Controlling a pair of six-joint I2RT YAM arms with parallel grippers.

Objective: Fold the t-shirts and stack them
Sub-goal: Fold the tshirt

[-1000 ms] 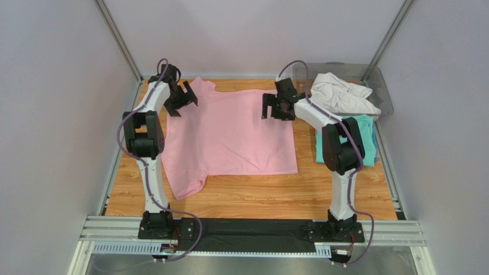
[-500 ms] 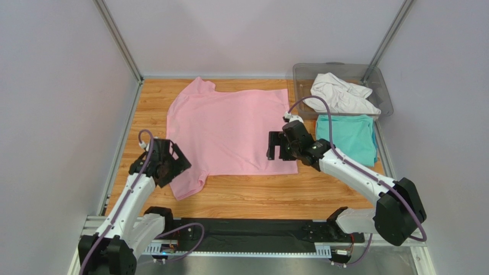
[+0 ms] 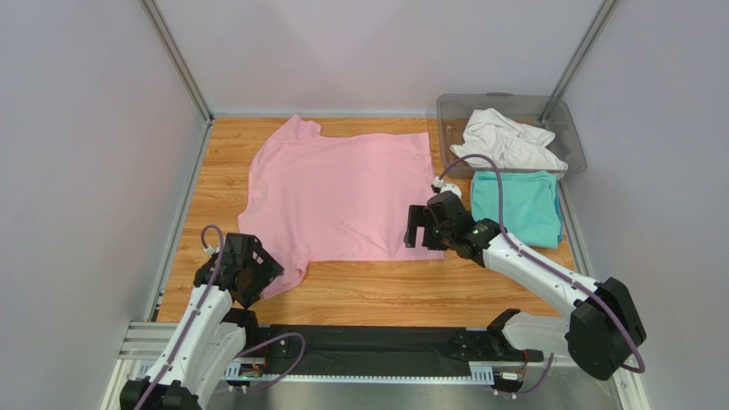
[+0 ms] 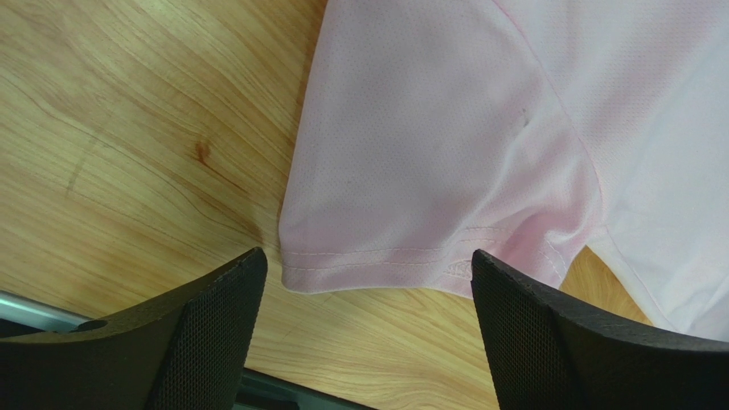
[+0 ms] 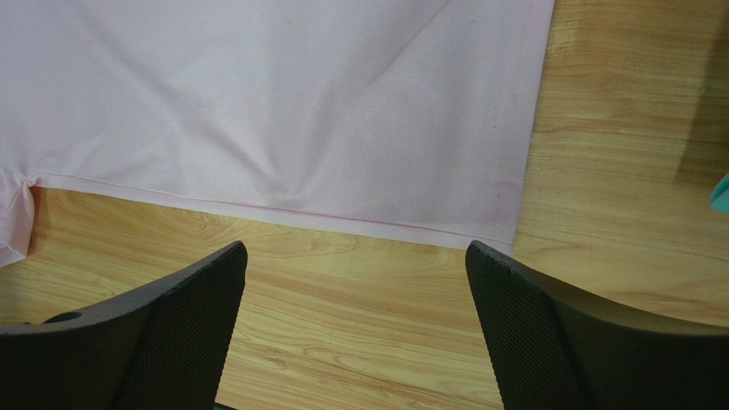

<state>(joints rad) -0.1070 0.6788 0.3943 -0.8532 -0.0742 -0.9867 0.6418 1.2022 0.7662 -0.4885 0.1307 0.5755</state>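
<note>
Left gripper point(image 4: 365, 266) and right gripper point(image 5: 355, 256) hover agape above pink t-shirt point(image 3: 342, 192).

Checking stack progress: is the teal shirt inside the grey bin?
No, the teal t-shirt lies on the table, on the near side of the bin.

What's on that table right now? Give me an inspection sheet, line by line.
Surface: wooden table, no spills seen.
Job's things: pink t-shirt spread flat; teal t-shirt folded at right; white t-shirt crumpled in the clear grey bin.
Clutter: nothing seen beyond that bin.
Grippers: left gripper open above pink sleeve hem; right gripper open above pink hem corner; fingers hold nothing.
Cables: purple cables loop along both arms.
Surroundings: grey walls, metal frame posts.
</note>
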